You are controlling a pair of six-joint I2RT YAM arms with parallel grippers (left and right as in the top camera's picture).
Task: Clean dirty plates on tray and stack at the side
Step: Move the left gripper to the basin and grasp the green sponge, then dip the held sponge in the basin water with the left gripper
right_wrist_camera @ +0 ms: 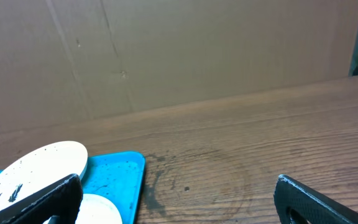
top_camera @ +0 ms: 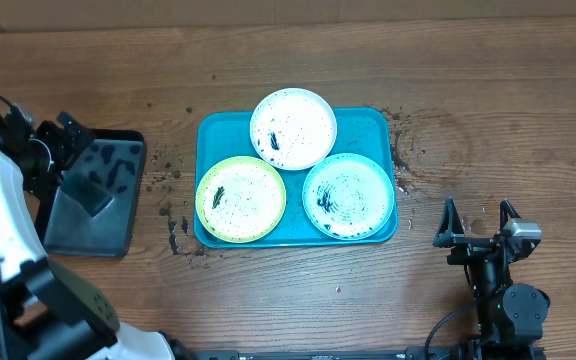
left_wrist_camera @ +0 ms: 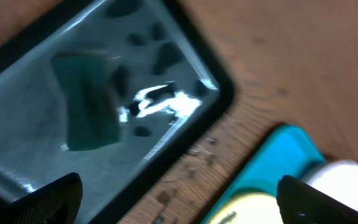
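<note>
Three dirty plates lie on the turquoise tray: a white plate at the back, a lime-green plate front left and a light blue plate front right. All are speckled with black grime. My left gripper is open and empty over the black tray, left of the turquoise tray. In the left wrist view the left gripper hangs above the wood, with the tray corner and green plate nearby. My right gripper is open and empty, right of the tray. The right wrist view shows the right gripper, the white plate and the tray.
A smaller black tray at the left holds a dark green sponge, which also shows in the left wrist view. Black crumbs are scattered on the wooden table around the turquoise tray. A cardboard wall stands behind the table.
</note>
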